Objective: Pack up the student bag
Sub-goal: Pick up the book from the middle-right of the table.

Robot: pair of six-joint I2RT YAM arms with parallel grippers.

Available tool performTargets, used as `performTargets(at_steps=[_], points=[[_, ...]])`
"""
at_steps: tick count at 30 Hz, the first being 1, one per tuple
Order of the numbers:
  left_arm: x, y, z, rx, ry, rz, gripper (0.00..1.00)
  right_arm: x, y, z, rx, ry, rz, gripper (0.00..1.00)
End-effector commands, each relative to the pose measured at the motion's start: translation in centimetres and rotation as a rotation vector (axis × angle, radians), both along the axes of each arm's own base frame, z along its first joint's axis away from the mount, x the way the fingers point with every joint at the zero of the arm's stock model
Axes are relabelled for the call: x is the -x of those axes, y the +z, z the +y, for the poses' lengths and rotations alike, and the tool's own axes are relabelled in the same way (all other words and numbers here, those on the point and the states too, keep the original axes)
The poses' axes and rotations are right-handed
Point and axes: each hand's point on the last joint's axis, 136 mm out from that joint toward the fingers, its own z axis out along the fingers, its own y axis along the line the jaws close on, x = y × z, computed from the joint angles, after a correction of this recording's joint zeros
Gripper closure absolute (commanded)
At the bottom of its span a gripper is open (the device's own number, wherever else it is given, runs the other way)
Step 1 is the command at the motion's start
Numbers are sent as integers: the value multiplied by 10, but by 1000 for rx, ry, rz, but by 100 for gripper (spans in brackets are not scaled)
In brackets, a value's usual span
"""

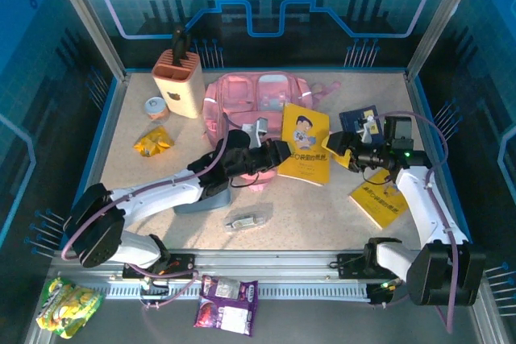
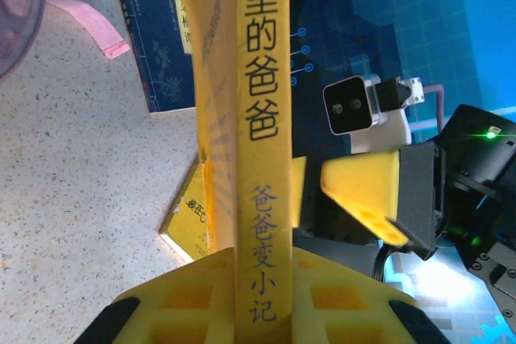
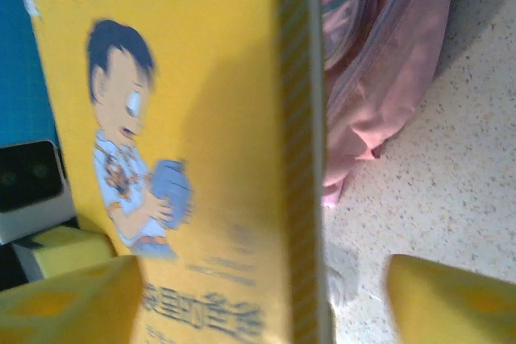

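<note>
1. Step in hand (my read): handover of the yellow book (image 1: pixel 305 144). It is held up in the air between the two arms, centre of frame.
2. L gripper (image 1: pixel 280 155): clamped on the book's spine end. Wrist view shows both yellow fingers (image 2: pixel 181 304) tight against the book.
3. R gripper (image 1: pixel 339 151): jaws wide apart, straddling the book's other edge. Its right finger (image 3: pixel 439 296) is clear of the cover, so no grip there.
4. Bag (image 1: pixel 256 102): pink, lying flat at upper centre, just up-left of the book. Can't tell which zip is open.
5. Next move (judged): R arm needs to back off clear, then L carries the book alone to the bag mouth. Book is thin and wide w/ a one-edge grip, so it may swing or snag on the zip.
6. Surface: speckled beige tabletop. Second yellow book (image 1: pixel 379 199) lower right, dark blue book (image 1: pixel 360 121) at right, pencil case (image 1: pixel 201 199) under L arm.
7. Room: blue circuit-print walls, alu frame posts.
</note>
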Motion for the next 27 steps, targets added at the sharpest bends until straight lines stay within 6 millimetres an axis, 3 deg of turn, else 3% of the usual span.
performTargets(at_steps=[1, 4, 7, 11, 16, 22, 27], points=[[1, 61, -1, 95, -20, -123, 100, 17, -4, 4, -25, 48, 29, 7], [2, 76, -5, 142, -34, -144, 100, 21, 6, 16, -91, 96, 4, 0], [-1, 85, -8, 166, -37, -149, 100, 23, 23, 33, -179, 149, -48, 0], [-2, 95, -14, 206, -49, -165, 100, 21, 29, 47, -244, 172, -39, 0], [-6, 85, -8, 159, -18, -143, 100, 21, 49, 56, -296, 196, -93, 1], [-9, 60, 9, 37, 41, -115, 100, 25, 73, 56, -319, 204, -147, 21], [-7, 49, 16, -15, 53, -97, 100, 23, 65, 54, -287, 187, -133, 39]])
